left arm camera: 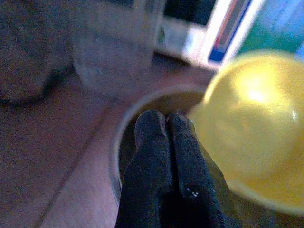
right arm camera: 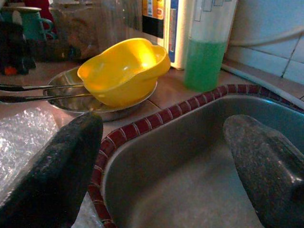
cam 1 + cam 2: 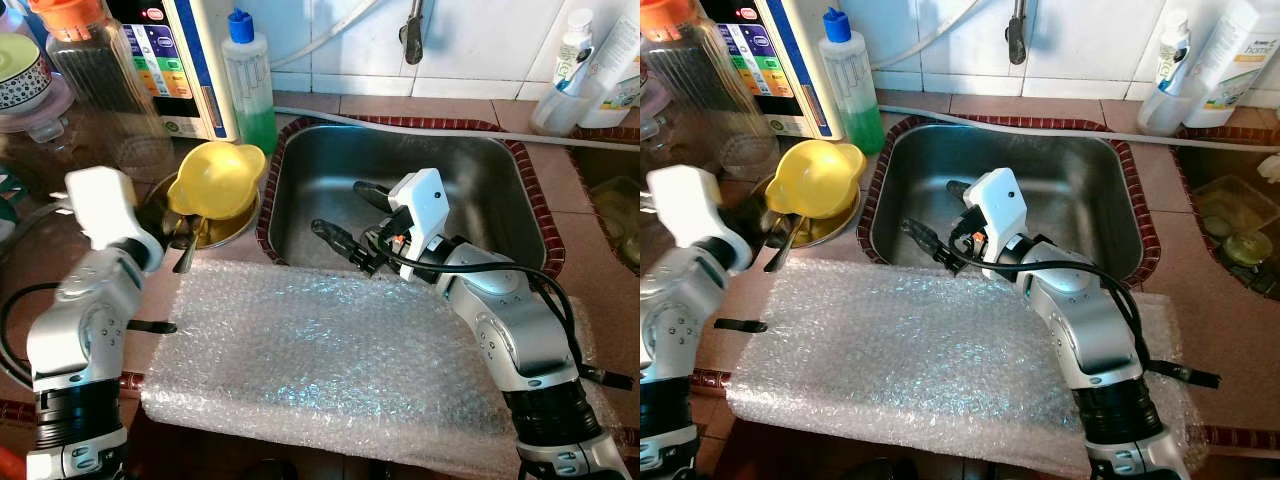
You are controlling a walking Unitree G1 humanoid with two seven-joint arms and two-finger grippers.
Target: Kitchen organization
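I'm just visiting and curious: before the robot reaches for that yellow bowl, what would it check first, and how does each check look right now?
1. Yellow bowl is reachable: ok. It sits tilted in the metal dish beside the sink.
2. Left gripper is ready to grasp: not ok. Its fingers are pressed together, at the dish rim.
3. Right gripper is open: ok. Its fingers are spread over the sink basin, holding nothing.
4. Utensils in the dish are out of the way: not ok. Their handles stick out under the bowl.
5. Bubble wrap lies flat on the counter: ok.
6. Bowl is empty: cannot tell.
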